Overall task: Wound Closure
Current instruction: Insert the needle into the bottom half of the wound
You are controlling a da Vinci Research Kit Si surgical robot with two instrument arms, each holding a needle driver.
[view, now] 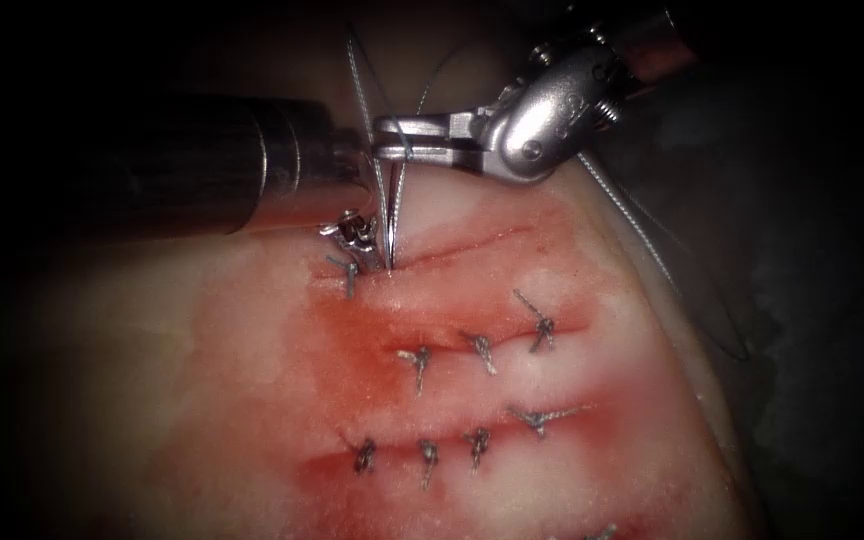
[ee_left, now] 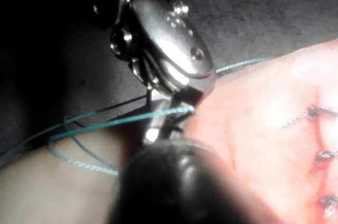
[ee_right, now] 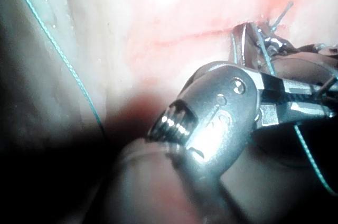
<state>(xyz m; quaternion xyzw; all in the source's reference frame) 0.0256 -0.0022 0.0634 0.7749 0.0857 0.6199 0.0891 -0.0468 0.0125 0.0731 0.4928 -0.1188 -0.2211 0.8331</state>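
My right tool (view: 384,140) comes in from the upper right, jaws level and pointing left above the left end of the upper cut (view: 472,245). They are slightly open by the thread (view: 393,210). Two taut strands drop from there and meet at one point in the tissue (view: 202,400) at the cut's left end. My left tool (view: 347,233) lies low on the tissue just left of that point, beside a stitch tail. In the left wrist view, teal thread (ee_left: 132,121) runs up to the right tool (ee_left: 169,39). I cannot make out the needle.
Two lower cuts carry several knotted stitches (view: 480,352) with short cut ends, amid red fluid. Slack thread (view: 672,280) trails over the tissue's right edge onto the dark bench. The left tool's dark shaft (view: 152,165) crosses the upper left.
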